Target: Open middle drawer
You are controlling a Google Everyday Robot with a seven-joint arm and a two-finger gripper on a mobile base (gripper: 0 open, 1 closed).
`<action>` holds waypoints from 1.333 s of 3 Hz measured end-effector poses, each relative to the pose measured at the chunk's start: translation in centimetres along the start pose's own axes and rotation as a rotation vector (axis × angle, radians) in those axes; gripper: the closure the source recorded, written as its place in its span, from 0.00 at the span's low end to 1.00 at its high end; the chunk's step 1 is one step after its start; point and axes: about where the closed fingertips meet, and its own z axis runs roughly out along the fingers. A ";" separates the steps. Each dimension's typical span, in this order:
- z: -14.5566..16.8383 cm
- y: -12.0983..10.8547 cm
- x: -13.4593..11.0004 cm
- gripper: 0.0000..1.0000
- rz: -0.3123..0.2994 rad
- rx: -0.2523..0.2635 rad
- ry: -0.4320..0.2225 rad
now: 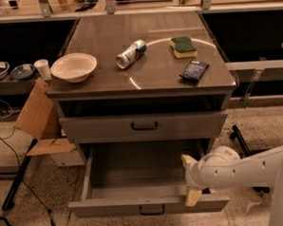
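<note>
Grey metal bench (178, 84) top carries a cream round bowl (73, 67) at left, a silver drink can (131, 53) lying on its side, a green-and-yellow sponge (183, 46) at back right, and a dark blue flat packet (194, 70) near the right edge. Brown cardboard box (37, 115) open beside the bench's left side. White paper cup (43, 69) and two small blue bowls (23, 71) on a low shelf further left.
</note>
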 end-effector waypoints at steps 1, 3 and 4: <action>0.9 -0.8 -0.4 0.00 0.008 0.000 -0.004; 1.4 -3.6 -1.6 0.00 0.019 0.019 -0.014; 0.9 -4.9 -2.1 0.00 0.028 0.037 -0.025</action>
